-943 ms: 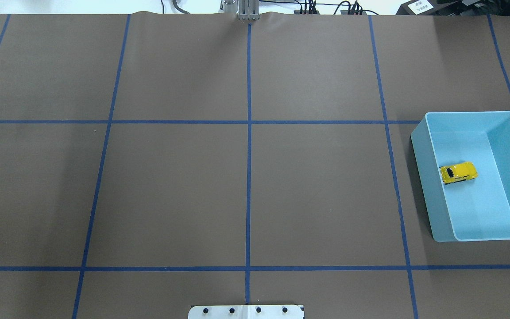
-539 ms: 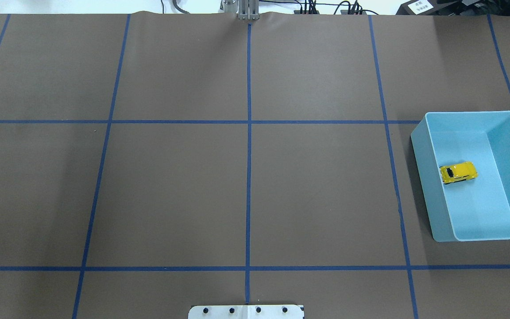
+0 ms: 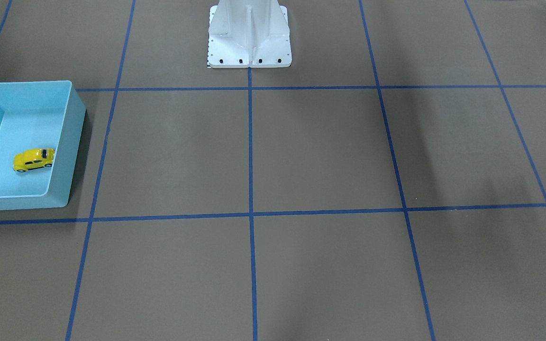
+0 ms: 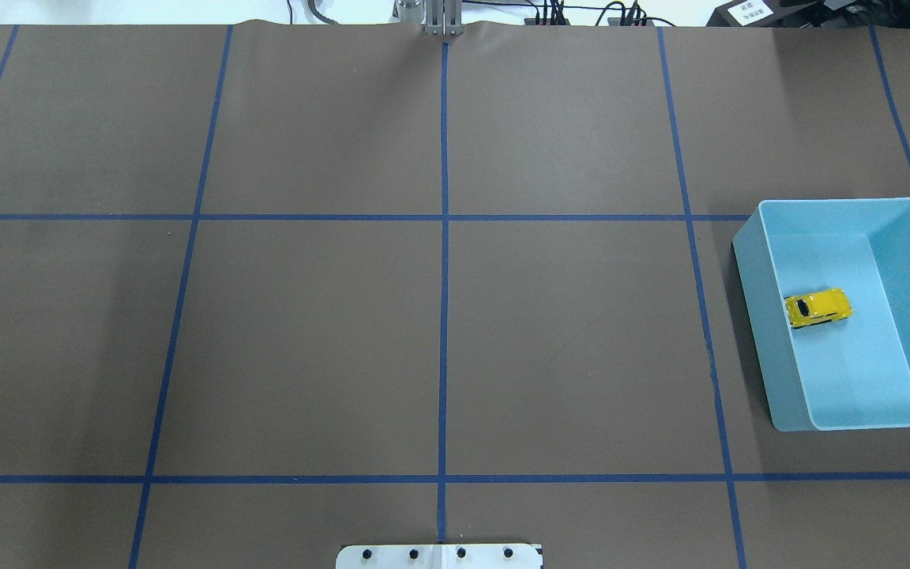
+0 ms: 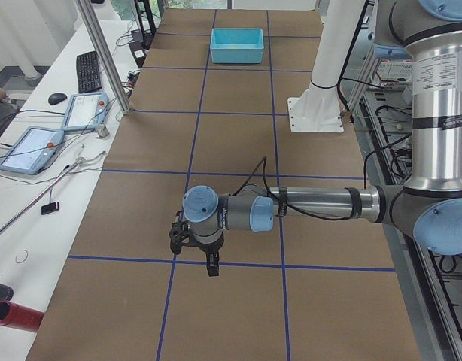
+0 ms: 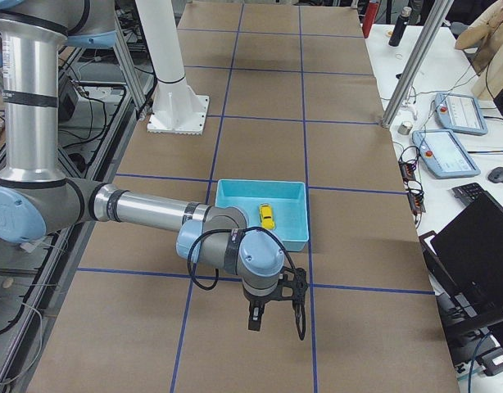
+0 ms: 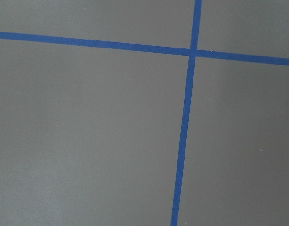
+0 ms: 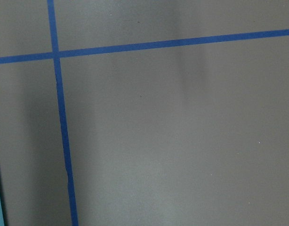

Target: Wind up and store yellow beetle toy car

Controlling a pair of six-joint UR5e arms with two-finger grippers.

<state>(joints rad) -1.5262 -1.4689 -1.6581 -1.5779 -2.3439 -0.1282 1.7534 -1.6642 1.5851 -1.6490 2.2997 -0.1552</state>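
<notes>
The yellow beetle toy car [image 4: 818, 307] sits in the bin [image 4: 763, 332] at the counter's right edge, seemingly hugging a wall; regrasping risks collision. Left hand [image 5: 195, 252], right hand [image 6: 276, 321]: spread cannot be told.

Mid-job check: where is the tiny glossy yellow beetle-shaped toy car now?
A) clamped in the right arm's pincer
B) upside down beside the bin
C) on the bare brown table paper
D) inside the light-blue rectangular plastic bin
D: the tiny glossy yellow beetle-shaped toy car sits on its wheels on the floor of the light-blue rectangular plastic bin, with nothing gripping it.
</notes>
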